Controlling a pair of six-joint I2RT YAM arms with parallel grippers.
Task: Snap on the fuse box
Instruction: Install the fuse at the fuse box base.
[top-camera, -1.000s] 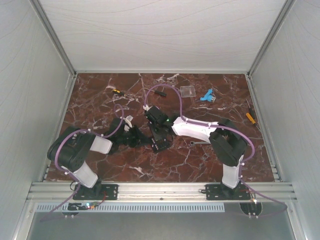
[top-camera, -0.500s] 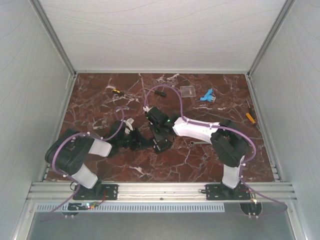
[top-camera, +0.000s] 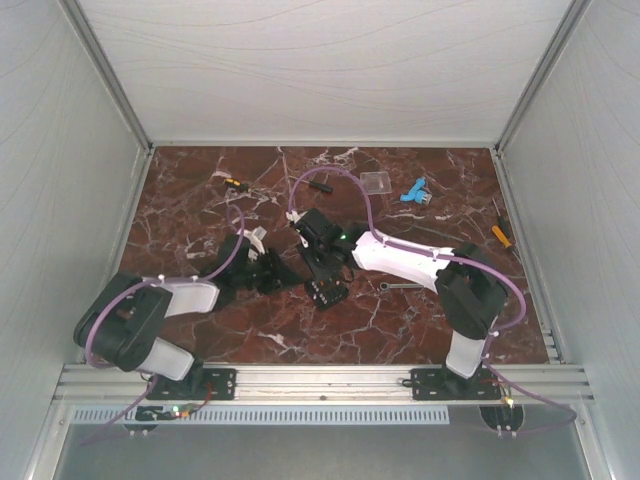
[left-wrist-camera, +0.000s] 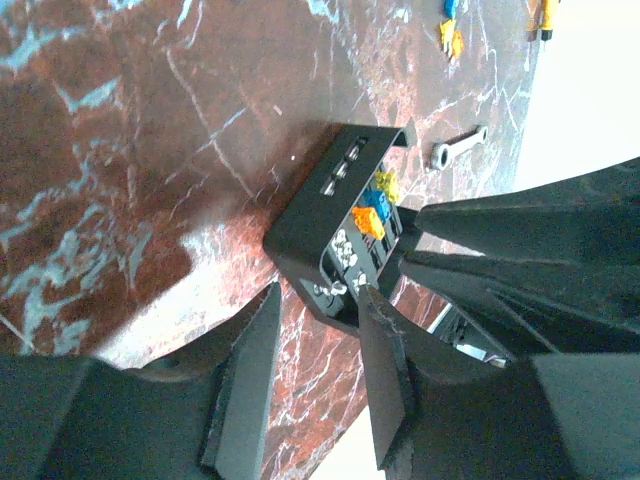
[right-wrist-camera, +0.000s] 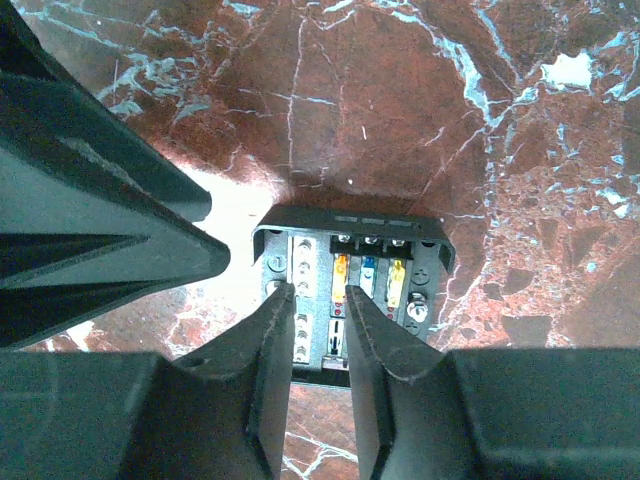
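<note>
While the fuse box (right-wrist-camera: 365, 268) rests on the counter (right-wrist-camera: 400, 100), we see the left hand (left-wrist-camera: 320, 300) and right hand (right-wrist-camera: 318, 300) narrow against it; we cannot tell whether either grips.

The overhead view is bright, evenly lit and sharp, with soft shadows. Wrist views show white glare on the table (right-wrist-camera: 400, 100); near fingers (left-wrist-camera: 245, 380) are blurred.

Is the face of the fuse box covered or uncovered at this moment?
Uncovered. Both wrist views show the fuse box with its orange, blue and yellow fuses bare, nothing over them.
</note>
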